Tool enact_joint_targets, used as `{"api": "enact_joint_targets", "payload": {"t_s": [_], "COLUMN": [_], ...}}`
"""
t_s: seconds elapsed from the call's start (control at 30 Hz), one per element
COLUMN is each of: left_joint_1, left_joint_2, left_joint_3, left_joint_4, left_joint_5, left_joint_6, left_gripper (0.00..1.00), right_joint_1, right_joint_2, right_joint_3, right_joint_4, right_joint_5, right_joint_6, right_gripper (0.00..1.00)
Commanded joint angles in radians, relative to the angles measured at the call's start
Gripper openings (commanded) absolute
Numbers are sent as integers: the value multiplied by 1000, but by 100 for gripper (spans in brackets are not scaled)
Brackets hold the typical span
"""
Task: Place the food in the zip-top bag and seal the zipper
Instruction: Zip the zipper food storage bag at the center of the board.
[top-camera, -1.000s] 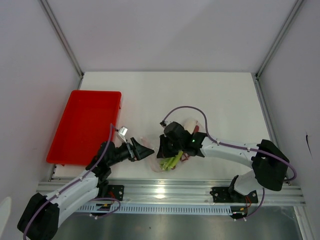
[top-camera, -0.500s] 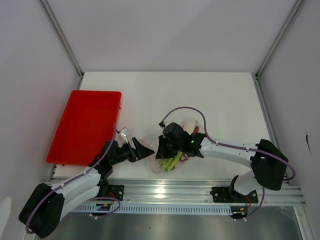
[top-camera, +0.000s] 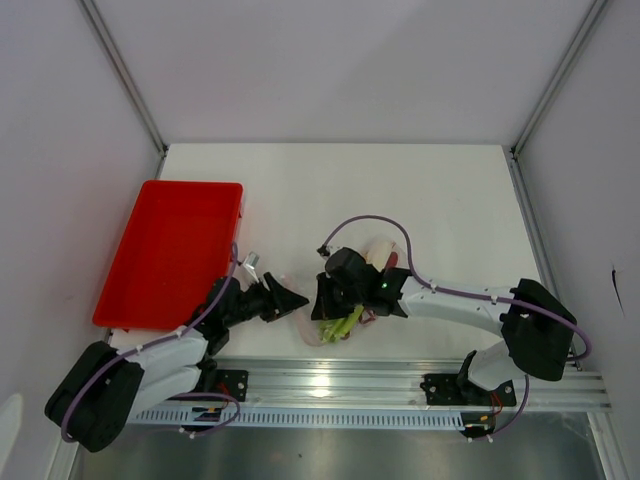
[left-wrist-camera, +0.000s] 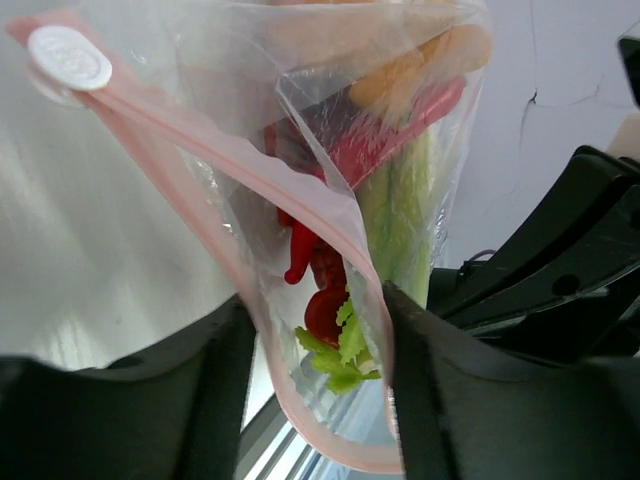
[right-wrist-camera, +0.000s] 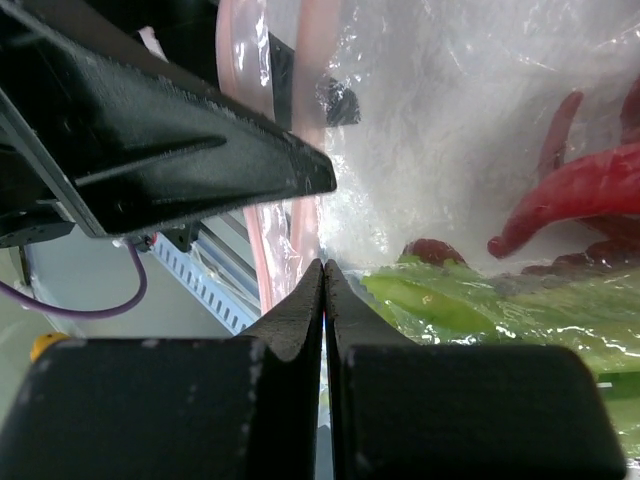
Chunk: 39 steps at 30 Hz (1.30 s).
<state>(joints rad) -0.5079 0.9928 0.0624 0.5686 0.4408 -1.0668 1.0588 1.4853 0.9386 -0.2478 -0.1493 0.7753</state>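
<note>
Checking in from the remote station: the zip-top bag (top-camera: 318, 328) sits on the counter (top-camera: 420, 190) near the front edge, right between the two arms and well apart from the red tray (top-camera: 170, 250). The food is inside it. On the left wrist view I see light green stalks (left-wrist-camera: 400, 220), a red chili (left-wrist-camera: 300, 250) and something yellow-orange (left-wrist-camera: 420, 70) up top through the plastic. The left hand (left-wrist-camera: 315, 400) has its fingers (left-wrist-camera: 215, 400) apart, straddling the bag's mouth, with the pink zipper (left-wrist-camera: 230, 150) looping down between them. I honestly can't tell if they're actually pinching it or just sitting around it. The white slider tab (left-wrist-camera: 68, 57) is way at the far end of the strip, and the mouth looks unsealed where the hand is. The right hand (right-wrist-camera: 325, 300) is clenched fully shut, with its tips right up against the bag beside the zipper. I can't tell whether any film is caught between them.
</note>
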Motion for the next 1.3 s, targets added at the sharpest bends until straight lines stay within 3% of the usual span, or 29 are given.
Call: {"api": "enact_joint_targets", "payload": {"t_s": [0.0, 0.23, 0.33, 0.6, 0.77, 0.97, 1.13, 1.17, 1.2, 1.23, 1.27], "left_joint_1": [-6, -11, -11, -11, -9, -12, -11, -11, -11, -11, -11], "left_joint_2": [17, 35, 50, 110, 101, -14, -45, -31, 12, 12, 48], "left_joint_3": [45, 45, 54, 117, 209, 448, 637, 705, 863, 864, 963], "left_joint_4": [83, 91, 82, 27, -93, -471, -712, -752, -920, -921, -1020], "left_joint_5": [13, 12, 12, 24, 68, 111, 199, 244, 327, 328, 364], "left_joint_6": [-24, -22, -2, 60, 191, 502, 746, 780, 903, 904, 966], "left_gripper": [52, 31, 16, 1, 1, 1, 1, 1, 1, 1, 1], "right_joint_1": [15, 24, 24, 18, -35, -129, -238, -249, -269, -269, -279], "right_joint_2": [6, -13, -39, -164, -262, -350, -396, -396, -407, -407, -413], "right_joint_3": [-18, -23, -15, 48, 54, 86, 152, 166, 207, 207, 218], "right_joint_4": [31, 7, -28, -244, -329, -415, -467, -479, -507, -507, -505], "right_joint_5": [23, 54, 85, 241, 267, 254, 189, 186, 185, 185, 180], "right_joint_6": [9, 4, -5, -80, -108, -186, -275, -286, -312, -318, -323], "right_gripper": [0, 0, 0, 0, 0, 0, 6, 7, 11, 11, 15]}}
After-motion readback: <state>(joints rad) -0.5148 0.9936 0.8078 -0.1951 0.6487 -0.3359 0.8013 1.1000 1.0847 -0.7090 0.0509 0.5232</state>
